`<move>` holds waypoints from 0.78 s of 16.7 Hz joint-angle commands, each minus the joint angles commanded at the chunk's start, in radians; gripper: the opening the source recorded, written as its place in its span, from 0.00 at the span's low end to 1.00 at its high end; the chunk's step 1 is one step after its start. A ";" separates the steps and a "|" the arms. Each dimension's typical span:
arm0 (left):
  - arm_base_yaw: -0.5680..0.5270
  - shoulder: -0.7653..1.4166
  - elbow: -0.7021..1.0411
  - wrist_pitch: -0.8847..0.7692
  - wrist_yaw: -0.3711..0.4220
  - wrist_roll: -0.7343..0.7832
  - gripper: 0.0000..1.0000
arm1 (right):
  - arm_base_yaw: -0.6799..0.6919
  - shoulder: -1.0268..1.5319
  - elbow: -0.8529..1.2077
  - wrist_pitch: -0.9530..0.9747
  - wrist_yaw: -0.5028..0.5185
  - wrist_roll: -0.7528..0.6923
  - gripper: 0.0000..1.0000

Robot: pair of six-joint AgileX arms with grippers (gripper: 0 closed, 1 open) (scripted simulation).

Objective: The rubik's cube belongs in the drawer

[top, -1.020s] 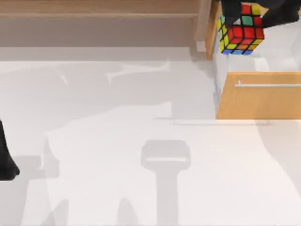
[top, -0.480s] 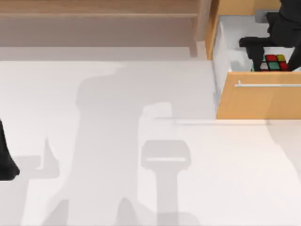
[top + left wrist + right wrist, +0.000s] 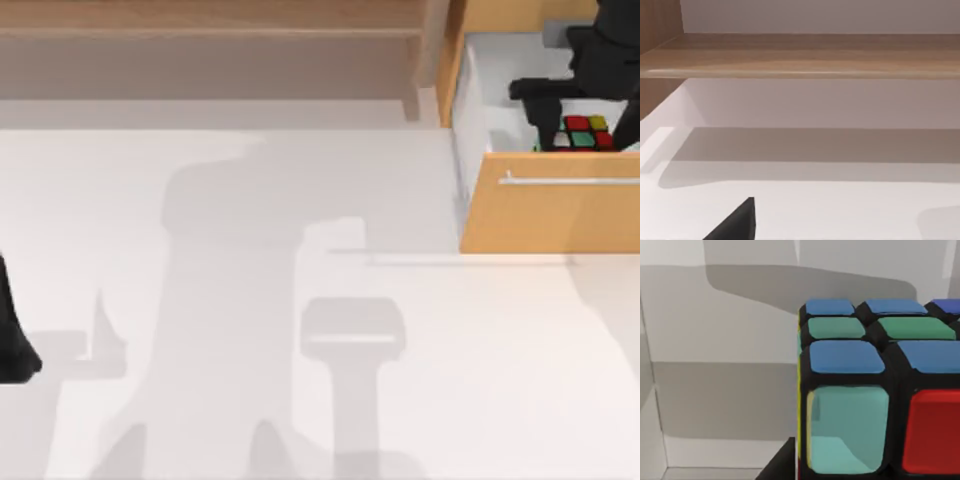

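Top view: right gripper (image 3: 578,118) is down inside the drawer (image 3: 550,215), at the table's far right. One dark finger (image 3: 545,95) stands out to the left of the rubik's cube (image 3: 583,133); the cube sits just beside it, low in the white interior, close behind the front panel. The other side of the cube is covered by the arm, so I cannot tell whether the fingers are clamped on the cube or apart from it.

Right wrist view: one cube (image 3: 880,390), close up, with blue, green, pale teal and red stickers on a black grid. White drawer wall (image 3: 715,365) behind and beside it. A dark finger edge (image 3: 782,465) lies against the cube's lower corner.

Counts from the top view:
- cubes: one.
- drawers: one, pulled open, light-brown front panel with one thin silver bar handle (image 3: 570,181) across it.
- long wooden shelves: one (image 3: 210,20), along the far edge, to the left of the drawer.
- arms: two.

Left arm: parked at the left edge of the table (image 3: 250,300), a dark shape (image 3: 12,335) well apart from the drawer. Left wrist view shows one dark finger tip (image 3: 737,225) over white table, with the wooden shelf (image 3: 805,52) beyond; whether these fingers are apart or together I cannot tell.
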 joint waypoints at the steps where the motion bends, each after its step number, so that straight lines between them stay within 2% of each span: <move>1: 0.000 0.000 0.000 0.000 0.000 0.000 1.00 | 0.000 0.000 0.000 0.000 0.000 0.000 0.45; 8: 0.000 0.000 0.000 0.000 0.000 0.000 1.00 | 0.000 0.000 0.000 0.000 0.000 0.000 0.98; 13: 0.000 0.000 0.000 0.000 0.000 0.000 1.00 | 0.000 0.000 0.000 0.000 0.000 0.000 1.00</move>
